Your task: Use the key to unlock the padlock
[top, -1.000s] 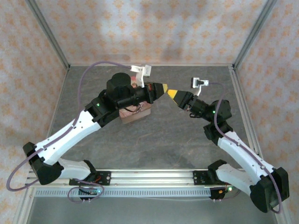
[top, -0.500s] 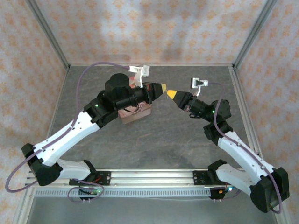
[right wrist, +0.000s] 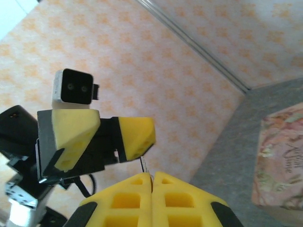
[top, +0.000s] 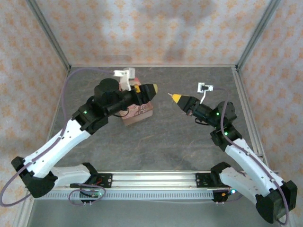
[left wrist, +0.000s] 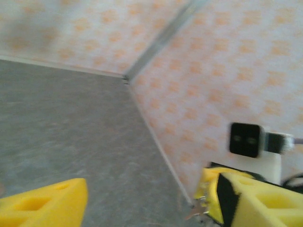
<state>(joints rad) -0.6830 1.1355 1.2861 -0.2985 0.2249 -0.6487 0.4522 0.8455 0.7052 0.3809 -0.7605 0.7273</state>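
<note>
Orange-patterned walls [top: 156, 28]; grey mottled tabletop [top: 165, 142].

The left arm [top: 71, 132] covered much of the box [top: 141, 112]; the key [right wrist: 144, 165] showed as a sliver too thin to read.

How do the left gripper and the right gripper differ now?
The left gripper stands open, its yellow fingers apart; the right gripper is shut, its fingers pressed together. Nothing sits between the left gripper's fingers, while the right gripper pinches the key, a thin sliver sticking out past its tips. Both have yellow fingers, tips facing each other.
</note>
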